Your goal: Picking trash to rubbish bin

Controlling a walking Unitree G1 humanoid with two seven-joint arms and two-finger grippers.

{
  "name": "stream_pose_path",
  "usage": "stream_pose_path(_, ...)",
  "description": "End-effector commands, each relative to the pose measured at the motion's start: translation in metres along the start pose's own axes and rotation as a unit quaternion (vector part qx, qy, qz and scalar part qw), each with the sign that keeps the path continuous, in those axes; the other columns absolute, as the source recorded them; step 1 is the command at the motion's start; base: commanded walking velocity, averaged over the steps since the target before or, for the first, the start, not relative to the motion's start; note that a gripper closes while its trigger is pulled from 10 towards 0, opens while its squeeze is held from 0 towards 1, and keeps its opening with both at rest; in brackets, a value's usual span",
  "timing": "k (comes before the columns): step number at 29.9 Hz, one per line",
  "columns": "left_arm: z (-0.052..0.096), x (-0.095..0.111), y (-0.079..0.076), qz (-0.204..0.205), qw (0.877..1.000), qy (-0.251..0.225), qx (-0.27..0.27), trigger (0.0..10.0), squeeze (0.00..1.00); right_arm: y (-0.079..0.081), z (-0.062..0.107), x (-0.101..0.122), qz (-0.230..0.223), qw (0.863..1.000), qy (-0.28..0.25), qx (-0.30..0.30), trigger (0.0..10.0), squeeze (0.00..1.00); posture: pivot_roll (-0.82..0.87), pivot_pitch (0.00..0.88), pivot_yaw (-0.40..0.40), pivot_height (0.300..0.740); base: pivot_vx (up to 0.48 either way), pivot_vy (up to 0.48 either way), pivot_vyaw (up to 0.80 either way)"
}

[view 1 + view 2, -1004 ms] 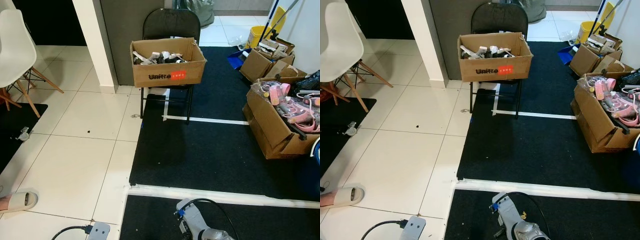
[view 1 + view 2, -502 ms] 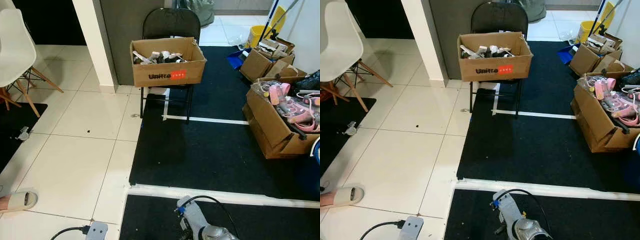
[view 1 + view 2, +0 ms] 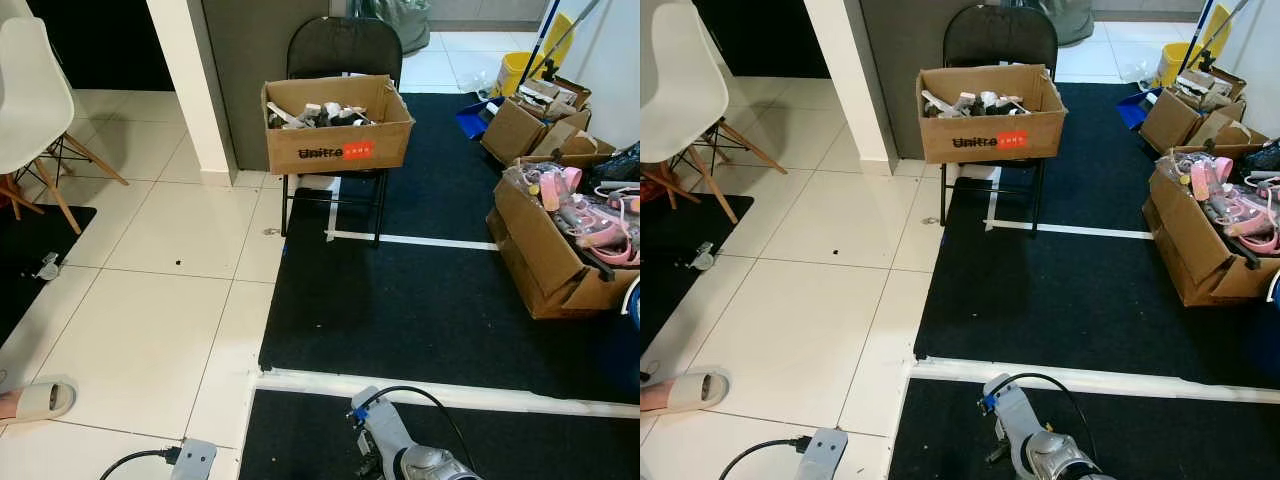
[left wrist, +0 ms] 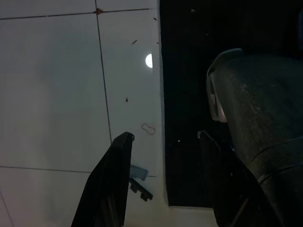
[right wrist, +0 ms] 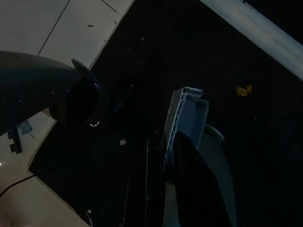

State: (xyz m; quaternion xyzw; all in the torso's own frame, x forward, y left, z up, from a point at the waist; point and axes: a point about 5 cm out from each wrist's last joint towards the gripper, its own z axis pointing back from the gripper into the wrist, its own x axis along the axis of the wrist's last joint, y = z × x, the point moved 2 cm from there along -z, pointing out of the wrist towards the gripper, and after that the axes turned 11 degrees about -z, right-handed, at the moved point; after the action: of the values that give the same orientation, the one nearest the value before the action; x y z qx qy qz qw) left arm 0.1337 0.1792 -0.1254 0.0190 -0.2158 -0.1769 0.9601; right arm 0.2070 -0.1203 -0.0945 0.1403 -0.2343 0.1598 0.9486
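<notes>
My left gripper (image 4: 164,136) hangs open over the line where white tile meets black carpet, with nothing between its black fingers (image 4: 111,184). A small pinkish loop (image 4: 148,128) lies on the tile just beyond them. My right gripper (image 5: 176,127) hangs over the dark carpet, with a pale ribbed piece of trash held between its fingers. A yellow scrap (image 5: 244,90) and a small white scrap (image 5: 122,142) lie on the carpet near it. A silver arm (image 3: 398,455) with a black cable sits at the bottom edge of the head views.
A cardboard box (image 3: 338,125) full of odds and ends sits on a black folding chair (image 3: 342,50). More open boxes (image 3: 548,240) line the right side, with a yellow bucket (image 3: 515,68) behind. The grey end of my left arm, a slipper (image 3: 35,401) and a white chair (image 3: 30,90) are on the left.
The silver arm at the bottom edge has shifted slightly. The rest of the scene has barely moved.
</notes>
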Motion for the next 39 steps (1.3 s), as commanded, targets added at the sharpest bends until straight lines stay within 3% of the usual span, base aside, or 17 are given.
stream_pose_path(1, -0.0008, 0.0012, -0.0139, 0.026, 0.999, -0.006, -0.021, 10.0, 0.00, 0.0021, -0.0007, 0.0006, -0.013, 1.000, 0.001, 0.004, 10.0, 0.00, 0.03, 0.058, 0.015, 0.740, 0.000, 0.000, 0.00)
stream_pose_path(11, -0.0007, -0.0002, -0.0159, 0.083, 0.996, -0.008, -0.016, 10.0, 0.00, 0.0010, -0.0004, 0.0036, -0.018, 1.000, -0.002, 0.005, 10.0, 0.00, 0.05, 0.071, -0.002, 0.740, 0.000, 0.000, 0.00)
stream_pose_path(39, -0.0009, 0.0018, -0.0137, 0.086, 0.996, -0.011, -0.016, 10.0, 0.00, 0.0018, -0.0007, 0.0073, -0.023, 1.000, -0.005, 0.007, 10.0, 0.00, 0.05, 0.060, 0.000, 0.740, 0.000, 0.000, 0.00)
